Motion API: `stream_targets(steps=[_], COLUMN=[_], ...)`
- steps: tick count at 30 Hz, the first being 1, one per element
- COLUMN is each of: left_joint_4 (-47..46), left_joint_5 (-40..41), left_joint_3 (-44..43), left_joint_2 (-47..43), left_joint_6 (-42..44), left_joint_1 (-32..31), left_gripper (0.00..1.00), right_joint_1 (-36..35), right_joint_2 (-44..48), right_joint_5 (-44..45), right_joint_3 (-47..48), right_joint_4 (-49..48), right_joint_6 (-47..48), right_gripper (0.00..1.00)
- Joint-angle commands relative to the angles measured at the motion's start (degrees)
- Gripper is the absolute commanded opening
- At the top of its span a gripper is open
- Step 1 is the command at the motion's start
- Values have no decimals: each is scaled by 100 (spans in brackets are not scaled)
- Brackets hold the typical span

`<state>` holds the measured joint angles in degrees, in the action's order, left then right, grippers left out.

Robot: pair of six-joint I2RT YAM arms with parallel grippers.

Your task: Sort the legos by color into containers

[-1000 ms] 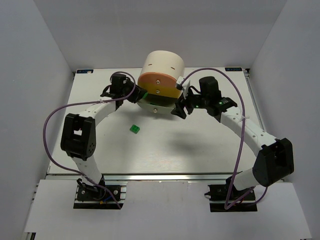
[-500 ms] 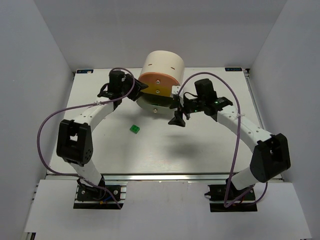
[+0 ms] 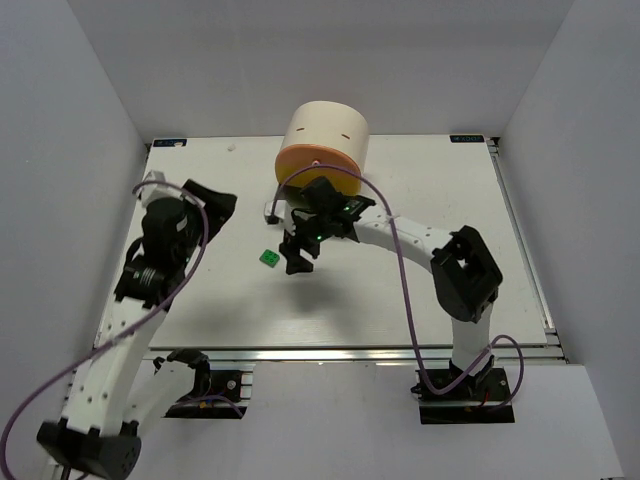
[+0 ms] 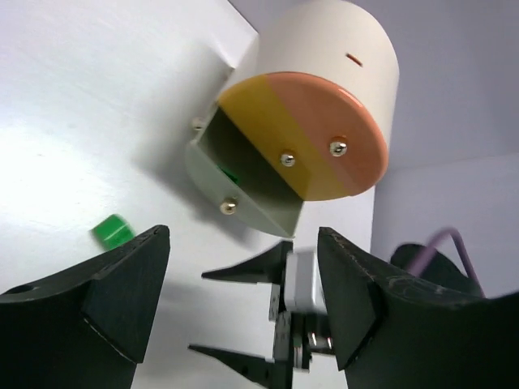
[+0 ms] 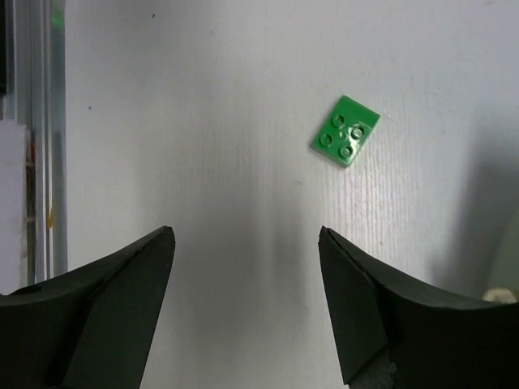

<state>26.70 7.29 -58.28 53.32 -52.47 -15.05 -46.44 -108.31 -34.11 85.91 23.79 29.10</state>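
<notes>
Right end effector (image 5: 245, 237), spread wide, hangs near a green brick (image 5: 345, 130) on the desk (image 5: 203, 121), seemingly to grab it.

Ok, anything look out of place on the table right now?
One green lego lies alone on the table, in front of the drum and outside any drawer. The drum's pale drawer stands pulled open, with something green inside. Otherwise nothing looks spilled or damaged.
</notes>
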Motion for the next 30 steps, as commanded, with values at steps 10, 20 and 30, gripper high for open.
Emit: stream_targets(steps=[10, 20, 30], left_joint_4=[1997, 2674, 2850], left_joint_5=[1573, 1714, 1670], left_joint_3=[476, 309, 265], left_joint_2=[-2097, -2335, -2397], left_joint_6=[-598, -782, -906], left_joint_1=[11, -42, -42], left_gripper=[85, 86, 86], right_joint_1=[-726, -779, -858], right_joint_2=[-1516, -2133, -2159], right_joint_5=[2372, 2980, 3147], right_joint_3=[1348, 1754, 1359], right_joint_4=[-68, -383, -972], right_joint_6=[-2039, -2330, -2251], right_gripper=[89, 87, 71])
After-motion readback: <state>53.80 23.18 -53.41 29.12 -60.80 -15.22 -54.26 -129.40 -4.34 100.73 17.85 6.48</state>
